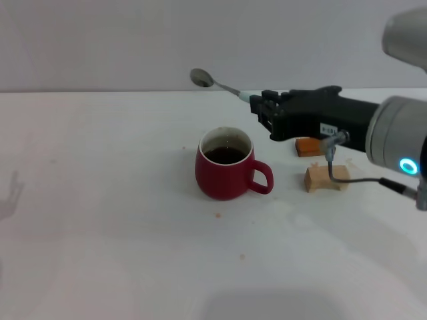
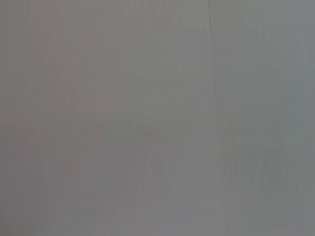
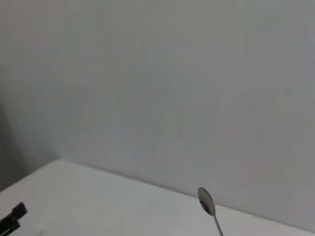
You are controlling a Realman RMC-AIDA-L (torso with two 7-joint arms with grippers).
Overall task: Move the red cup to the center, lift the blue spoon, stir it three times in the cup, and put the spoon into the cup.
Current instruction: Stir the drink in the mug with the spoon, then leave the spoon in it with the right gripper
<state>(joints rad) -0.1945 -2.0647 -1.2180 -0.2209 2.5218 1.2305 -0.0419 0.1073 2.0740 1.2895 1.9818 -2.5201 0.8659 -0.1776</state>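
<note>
The red cup (image 1: 225, 165) stands near the table's middle, handle toward the right, with dark liquid inside. My right gripper (image 1: 260, 107) is shut on the blue spoon (image 1: 217, 83) and holds it in the air above and behind the cup. The grey bowl points left and away, and only a bit of the pale blue handle shows at the fingers. The spoon's bowl also shows in the right wrist view (image 3: 206, 201) against the wall. My left gripper is out of view; the left wrist view shows only a blank grey surface.
An orange-brown block (image 1: 308, 146) and a tan wooden block (image 1: 325, 178) lie right of the cup, under my right arm. The white table (image 1: 100, 220) stretches left and forward. A dark object (image 3: 12, 219) shows at the right wrist view's edge.
</note>
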